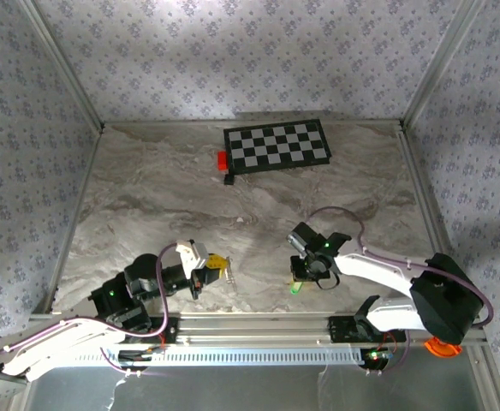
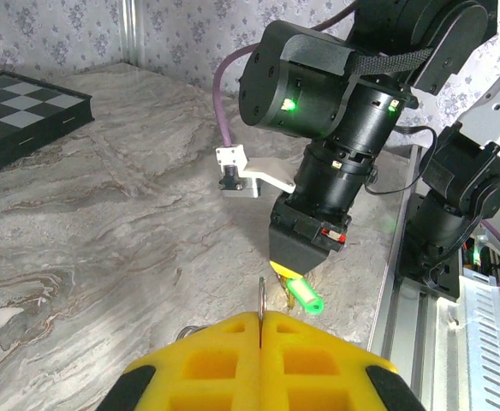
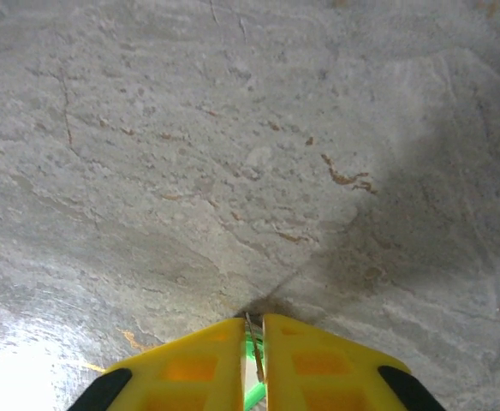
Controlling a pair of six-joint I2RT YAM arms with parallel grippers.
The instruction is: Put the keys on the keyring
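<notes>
Checkerboard (image 1: 277,145) and red block (image 1: 222,159) far back, left jaws pinching keyring (image 2: 260,295), right jaws clamping key (image 2: 303,297)

Bottom centre, the left end effector (image 2: 259,320) pinches a thin ring (image 2: 260,295) upright. Mid-frame, the right end effector (image 2: 290,277) holds the green-tagged key (image 2: 305,300).

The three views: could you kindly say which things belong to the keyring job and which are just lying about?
Job: keyring in left gripper; key in right gripper.
Lying about: checkerboard; red block.
</notes>
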